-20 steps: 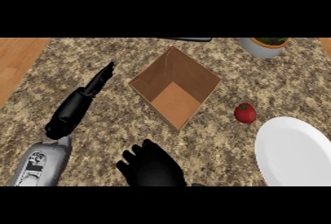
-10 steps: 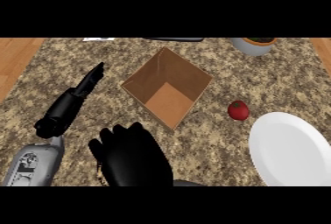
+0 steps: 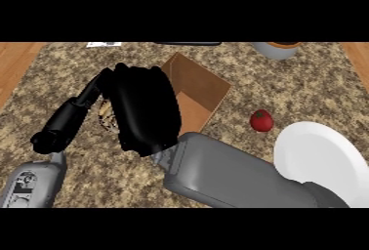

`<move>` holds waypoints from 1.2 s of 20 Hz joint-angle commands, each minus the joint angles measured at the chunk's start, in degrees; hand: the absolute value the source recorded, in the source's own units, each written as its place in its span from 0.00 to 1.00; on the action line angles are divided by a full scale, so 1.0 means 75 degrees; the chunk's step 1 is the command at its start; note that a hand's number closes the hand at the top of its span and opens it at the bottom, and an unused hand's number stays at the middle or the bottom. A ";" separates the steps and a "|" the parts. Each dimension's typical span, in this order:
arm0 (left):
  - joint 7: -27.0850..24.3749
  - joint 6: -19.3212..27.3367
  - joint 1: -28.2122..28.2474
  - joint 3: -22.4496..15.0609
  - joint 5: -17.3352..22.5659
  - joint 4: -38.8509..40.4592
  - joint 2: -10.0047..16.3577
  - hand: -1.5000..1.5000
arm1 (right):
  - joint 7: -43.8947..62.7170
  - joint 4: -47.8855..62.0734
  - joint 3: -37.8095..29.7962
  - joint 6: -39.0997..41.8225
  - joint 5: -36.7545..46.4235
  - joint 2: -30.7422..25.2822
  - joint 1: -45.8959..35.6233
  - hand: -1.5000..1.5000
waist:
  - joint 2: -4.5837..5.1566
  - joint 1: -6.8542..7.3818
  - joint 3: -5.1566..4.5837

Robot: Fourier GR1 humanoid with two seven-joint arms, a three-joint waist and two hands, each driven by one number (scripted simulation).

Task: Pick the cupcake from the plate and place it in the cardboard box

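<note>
Clearly the cardboard box [image 3: 203,89] is what matters: its open mouth lies just right of the right hand [image 3: 148,110], which hangs over the box's left corner with its back turned up. The box sits cornerwise on the bench [image 3: 302,83], one corner pointing away from the robot. That hand is curled downward, and a striped scrap at its left edge looks like the cupcake [image 3: 108,118] tucked inside. The white plate [image 3: 317,151] at the right bears nothing. To my eye a short shift rightward would bring the load over the opening. The left hand [image 3: 92,95] lies stretched out straight just beside, holding nothing.
</note>
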 commanded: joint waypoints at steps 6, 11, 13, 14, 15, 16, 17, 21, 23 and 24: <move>-0.0378 0.0181 0.0081 -0.0041 -0.0279 0.0246 -0.0122 0.50 | -0.1438 0.2944 -0.1161 0.1323 -0.0980 -0.0081 -0.1107 1.00 | 0.0061 -0.0127 -0.0001; -0.0194 0.0068 0.0518 -0.0017 -0.0104 -0.0281 -0.0129 0.50 | -0.2137 0.3702 -0.1563 0.2619 -0.1571 -0.0481 -0.1002 1.00 | 0.0009 -0.0135 0.0006; 0.0356 -0.0084 -0.0073 0.0212 0.0059 -0.0358 0.0074 0.50 | -0.2703 0.4110 -0.1652 0.2701 -0.1593 -0.0467 -0.0903 1.00 | 0.0010 -0.0174 0.0010; 0.0182 0.0076 0.0204 0.0015 -0.0179 -0.0249 -0.0076 0.50 | -0.2873 0.4392 -0.1545 0.3015 -0.1577 -0.0521 -0.0935 1.00 | 0.0021 -0.0156 0.0008; 0.0403 0.0102 0.0087 0.0004 -0.0115 -0.0472 -0.0151 0.50 | -0.2891 0.4326 -0.1559 0.3417 -0.1638 -0.0690 -0.0915 1.00 | -0.0002 -0.0198 0.0010; -0.0028 0.0204 0.0046 0.0066 -0.0244 0.0113 -0.0182 0.50 | -0.2493 0.4450 -0.1391 0.3551 -0.1474 -0.0357 -0.0989 1.00 | 0.0007 -0.0244 0.0005; -0.0426 -0.0009 0.0395 0.0191 -0.0086 0.0071 -0.0013 0.50 | -0.2897 0.4778 -0.1539 0.3545 -0.1510 -0.0613 -0.0855 1.00 | 0.0019 -0.0196 0.0004; -0.0055 -0.0127 0.0189 0.0199 -0.0025 -0.0133 0.0028 0.50 | -0.3941 0.5145 -0.1761 0.4320 -0.1825 -0.0593 -0.0940 0.00 | 0.0018 -0.0160 0.0008; 0.0096 0.0196 0.0073 -0.0095 -0.0353 -0.0147 -0.0298 0.50 | -0.4760 0.5213 -0.1974 0.4078 -0.1851 -0.0681 -0.0855 0.00 | 0.0018 -0.0200 0.0012; 0.0269 -0.0063 -0.0013 0.0250 -0.0073 -0.0157 0.0021 0.50 | -0.4957 0.5030 -0.2164 0.4269 -0.2003 -0.0816 -0.0971 0.00 | 0.0004 -0.0212 0.0012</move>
